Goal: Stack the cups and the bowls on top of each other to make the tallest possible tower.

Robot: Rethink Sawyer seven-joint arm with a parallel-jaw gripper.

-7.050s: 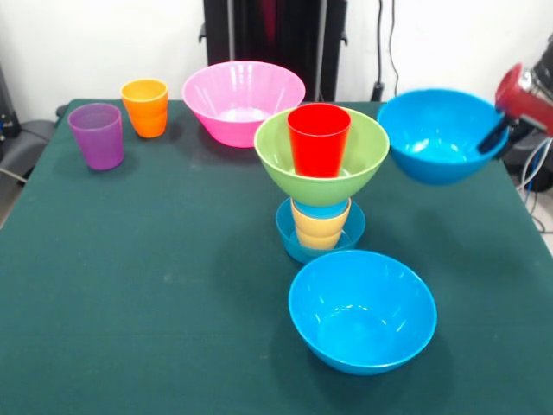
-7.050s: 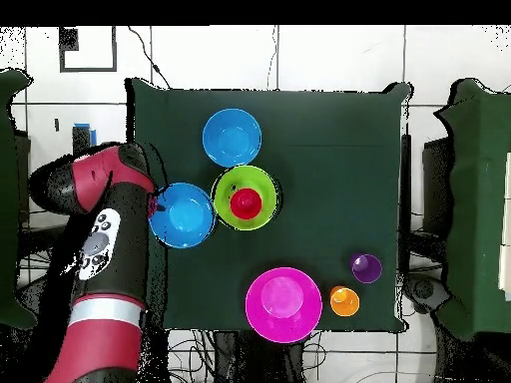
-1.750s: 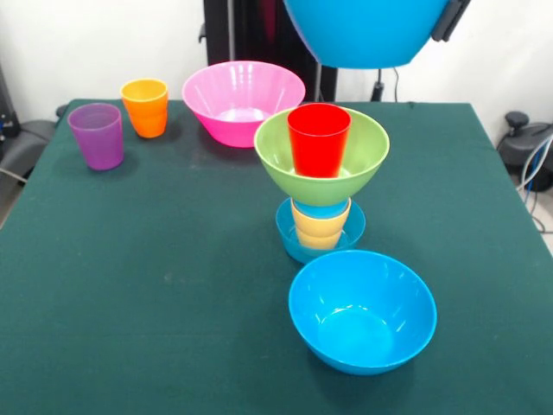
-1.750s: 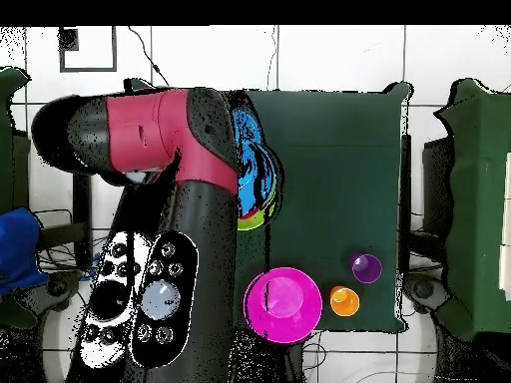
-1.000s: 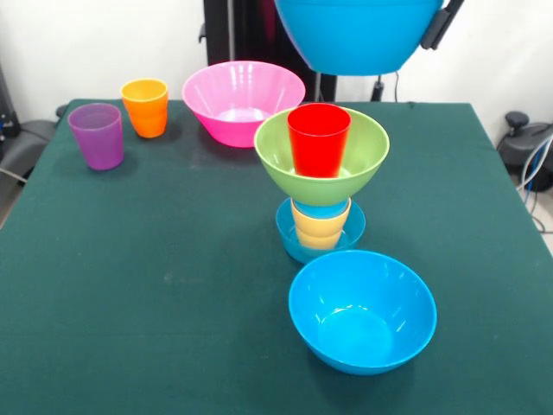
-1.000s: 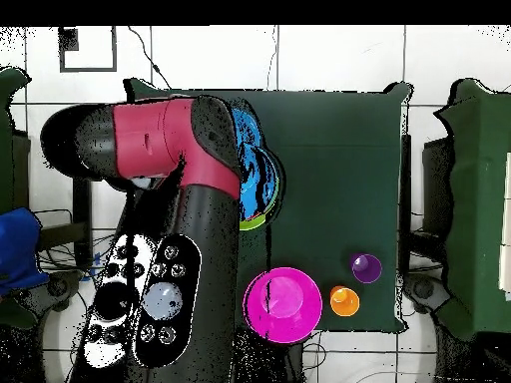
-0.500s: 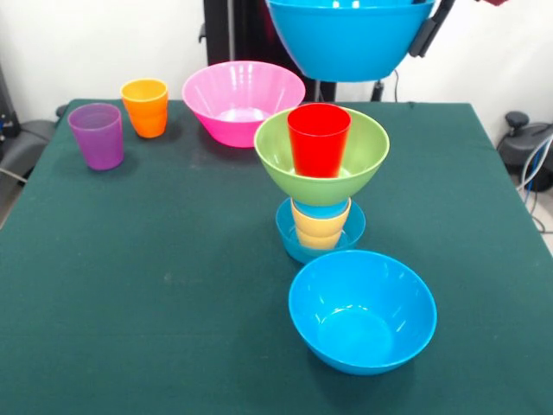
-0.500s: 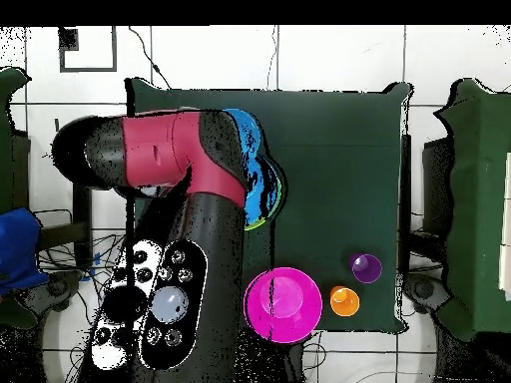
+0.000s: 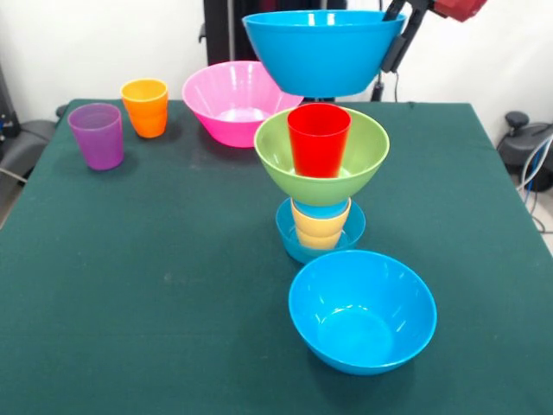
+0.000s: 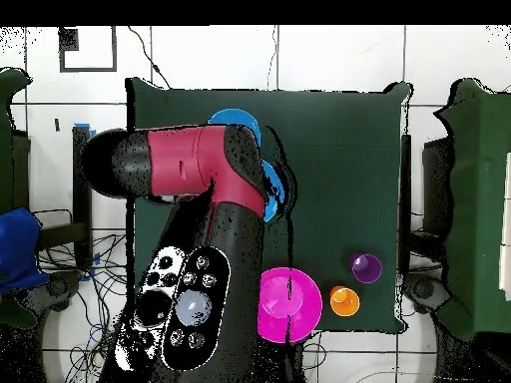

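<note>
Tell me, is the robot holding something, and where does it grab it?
Yes. Its end effector holds a large blue bowl by the rim, on the picture's right side, up above the red cup.

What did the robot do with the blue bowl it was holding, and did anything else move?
The end effector, gripping the held blue bowl by its rim, carried it from the table's side, up high, then down over the red cup in the tower; it hangs just above, not released. The other blue bowl, pink bowl and loose cups stayed put.
</note>
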